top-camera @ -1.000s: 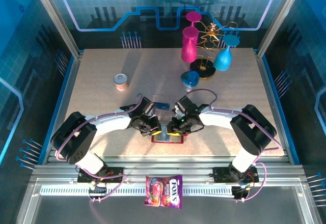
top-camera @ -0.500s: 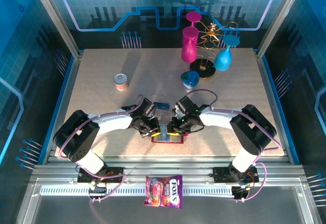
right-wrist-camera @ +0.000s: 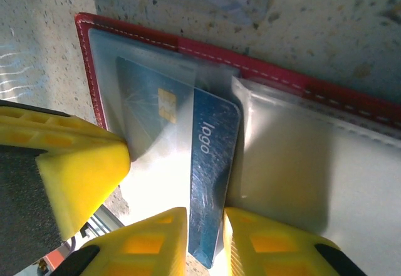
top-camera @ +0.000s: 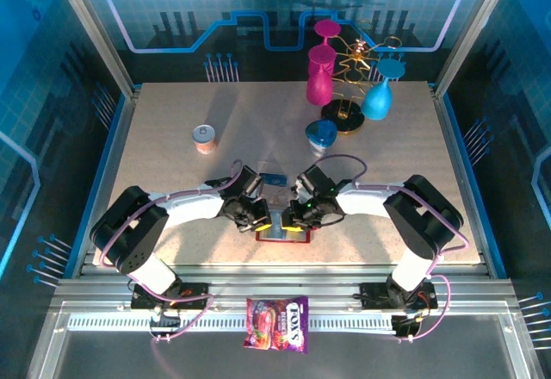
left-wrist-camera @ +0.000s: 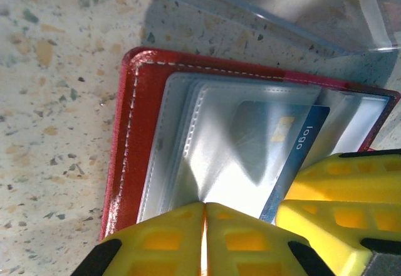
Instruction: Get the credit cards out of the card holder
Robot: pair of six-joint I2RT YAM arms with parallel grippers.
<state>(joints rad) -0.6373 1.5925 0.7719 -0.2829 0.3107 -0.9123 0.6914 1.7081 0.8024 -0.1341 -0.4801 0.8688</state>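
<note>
Left gripper [left-wrist-camera: 205, 229] closed, empty, pins wallet [left-wrist-camera: 123, 132] at table [top-camera: 172, 146] near edge. Right gripper [right-wrist-camera: 205, 232] part open around card [right-wrist-camera: 213, 157]; pull straight out, wallet flat.

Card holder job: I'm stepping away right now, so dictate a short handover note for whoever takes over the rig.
Left gripper: shut, tips down on the greyish clear inner pockets of the open dark red folding wallet lying on the speckled table.
Right gripper: part open around the bare end of a dark blue card marked "logo".
Done: that card is partly out; its chip end sits under the pocket film.
Left to do: pull it free, set it down, then check the other pockets for more cards.
</note>
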